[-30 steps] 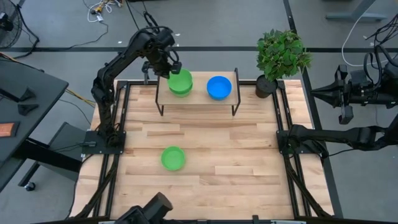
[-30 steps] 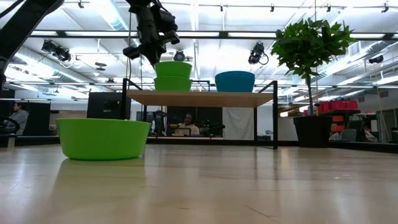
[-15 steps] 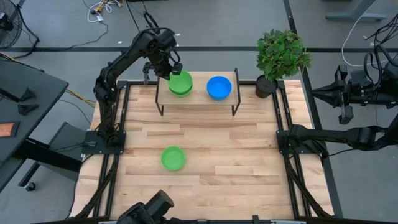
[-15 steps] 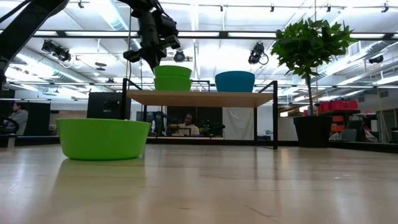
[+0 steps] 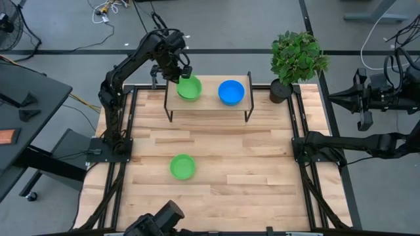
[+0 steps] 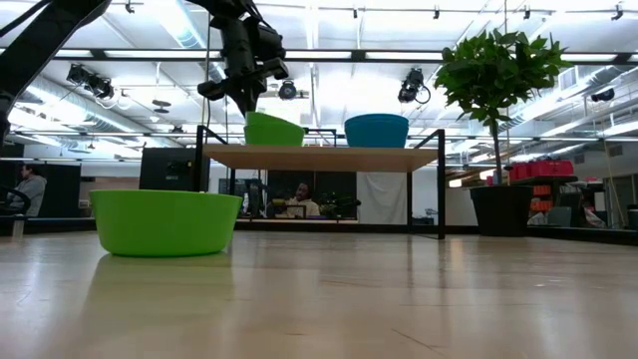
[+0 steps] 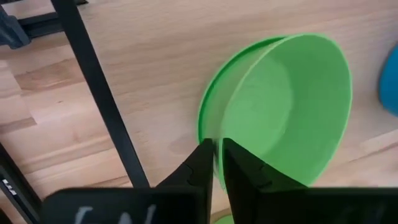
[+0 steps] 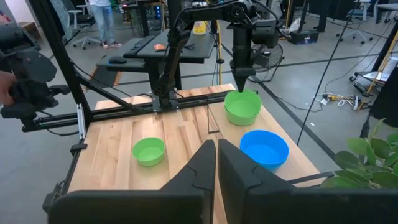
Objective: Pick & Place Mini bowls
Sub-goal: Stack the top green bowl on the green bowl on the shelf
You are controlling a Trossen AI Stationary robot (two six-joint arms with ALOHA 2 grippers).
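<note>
Bowl on the shelf [image 5: 207, 98]: a green mini bowl [image 5: 189, 87] sits tilted toward the shelf's left end, nested on another green one whose rim shows under it in my left wrist view. Blue mini bowl [image 5: 231, 92] stands beside it, farther right along the shelf. Third green mini bowl [image 5: 183, 166] is well in front of the shelf, on the table [image 5: 262, 170].

My left gripper [image 7: 216, 163] is at the tilted bowl's near rim; fingers nearly together, rim between them. Whether I grip it, I cannot tell.

Risk, as I judge it: tilted, the bowl could rock, slide off its mate or tip over the shelf's edge if I withdraw crookedly.

Right gripper [image 8: 216, 163] waits off the shelf's right side, fingers pressed together, holding nothing.
</note>
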